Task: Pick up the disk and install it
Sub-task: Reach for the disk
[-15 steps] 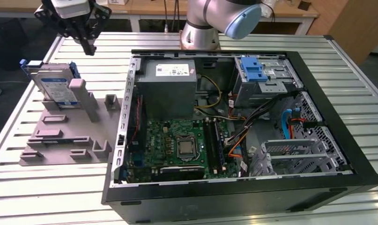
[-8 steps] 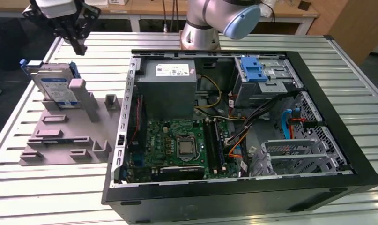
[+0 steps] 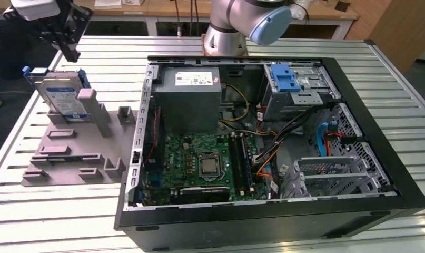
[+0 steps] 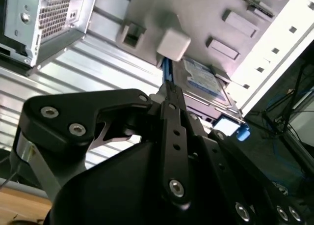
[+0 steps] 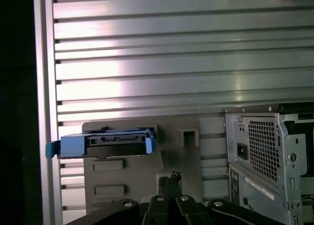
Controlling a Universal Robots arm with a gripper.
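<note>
- Your gripper [image 3: 71, 51] hangs above the far end of the grey holder [image 3: 71, 158], at the exterior view's left. Its tips are pressed together in both wrist views [image 4: 169, 90] [image 5: 169, 178] and pinch nothing.
- The disk [image 3: 61, 97] is below the gripper and near it, but they do not touch. It stands on edge in the holder, leaning back a little, well apart from the open computer case [image 3: 381, 158] at the exterior view's right.
- In the first wrist view you look down on the disk's thin upper edge [image 5: 105, 141]. It shows as a long bar. The fingertips sit off to the side of the edge, toward the case, not over it.
- I judge that the approach turns on lining the gripper up with that edge.
- The disk is a flat silver-metal drive. Its white and dark-blue label faces out in the second wrist view [image 4: 203, 80], and a bright blue plastic frame wraps its sides.
- The holder rests on the slatted metal bench [image 3: 58, 221].
</note>
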